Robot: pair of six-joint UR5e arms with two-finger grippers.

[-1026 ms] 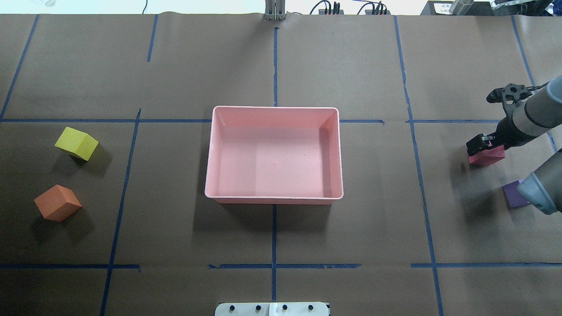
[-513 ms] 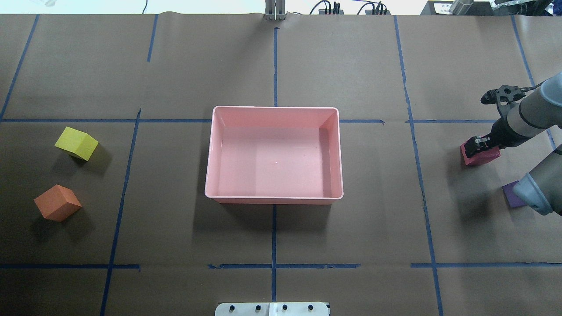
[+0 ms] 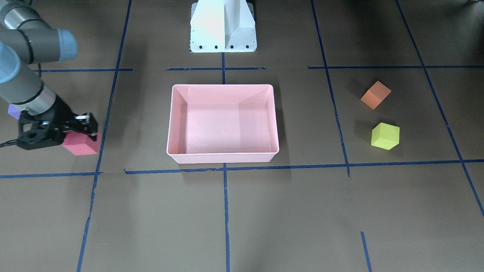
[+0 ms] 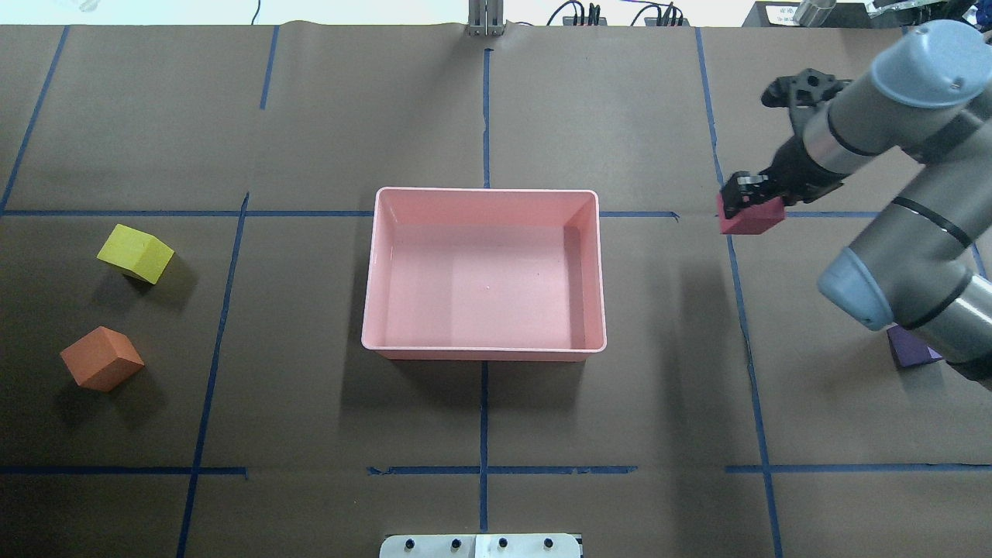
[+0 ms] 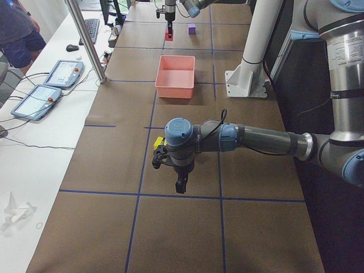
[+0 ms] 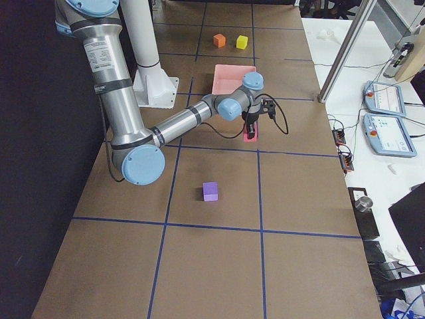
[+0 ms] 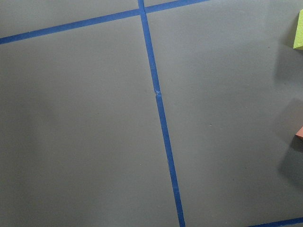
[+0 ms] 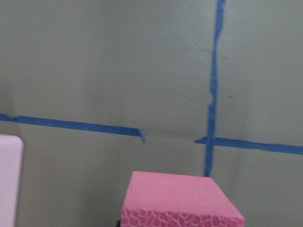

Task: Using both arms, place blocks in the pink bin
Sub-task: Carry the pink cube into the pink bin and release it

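Note:
My right gripper (image 4: 750,201) is shut on the red block (image 4: 750,219) and holds it above the table, just right of the pink bin (image 4: 484,191). The red block fills the bottom of the right wrist view (image 8: 180,201), with the bin's corner (image 8: 9,179) at the left. The purple block (image 4: 908,350) lies on the table, partly hidden under the right arm. The yellow-green block (image 4: 136,253) and the orange block (image 4: 101,357) lie far left. My left gripper (image 5: 180,185) shows only in the exterior left view, near the yellow-green block (image 5: 158,144); I cannot tell if it is open.
The white pedestal base (image 3: 223,26) stands behind the bin on the robot's side. Blue tape lines cross the brown table cover. The inside of the bin holds no blocks.
My right gripper has lifted the red block off the table and carried it left and farther away in the overhead view, toward the bin. The other blocks have not moved.

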